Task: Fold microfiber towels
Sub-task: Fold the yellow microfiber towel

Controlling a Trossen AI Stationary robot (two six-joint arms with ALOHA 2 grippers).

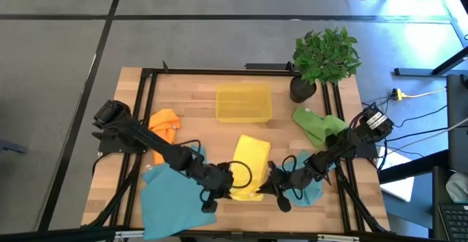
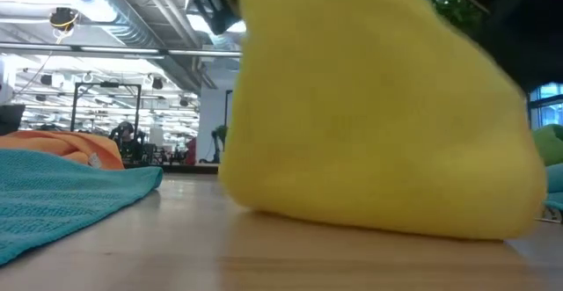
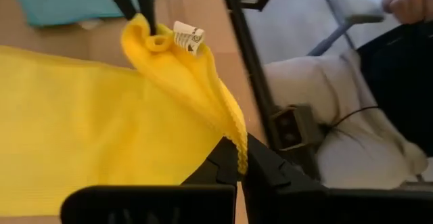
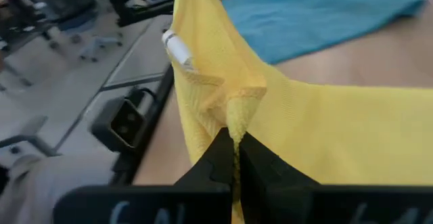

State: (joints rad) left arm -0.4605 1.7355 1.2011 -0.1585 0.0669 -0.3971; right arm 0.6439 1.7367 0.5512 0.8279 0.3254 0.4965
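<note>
The left hand (image 3: 238,164) is pinched tight on a corner of the yellow towel (image 1: 248,165), its two dark fingers pressed together over the hemmed edge, at the front edge of the bench (image 1: 197,118). The right hand (image 4: 234,148) is clamped on the other front corner of the same towel, where the cloth bunches into a fold just beside a small white tag (image 4: 177,48). In the high view the two hands sit near each other at the front middle of the bench, with the yellow towel running back from them toward the centre; in the low view the cloth rises from the wood as a broad yellow sheet.

Just beside the left hand a large teal towel (image 1: 170,198) lies spread over the front left of the bench, and an orange towel (image 1: 165,123) sits crumpled behind it near the left frame rail. Under the right arm lies a second teal towel (image 1: 311,191), and behind it a green towel (image 1: 319,126). A translucent yellow bin (image 1: 243,102) stands at the back middle, and a potted plant (image 1: 324,58) at the back right corner
</note>
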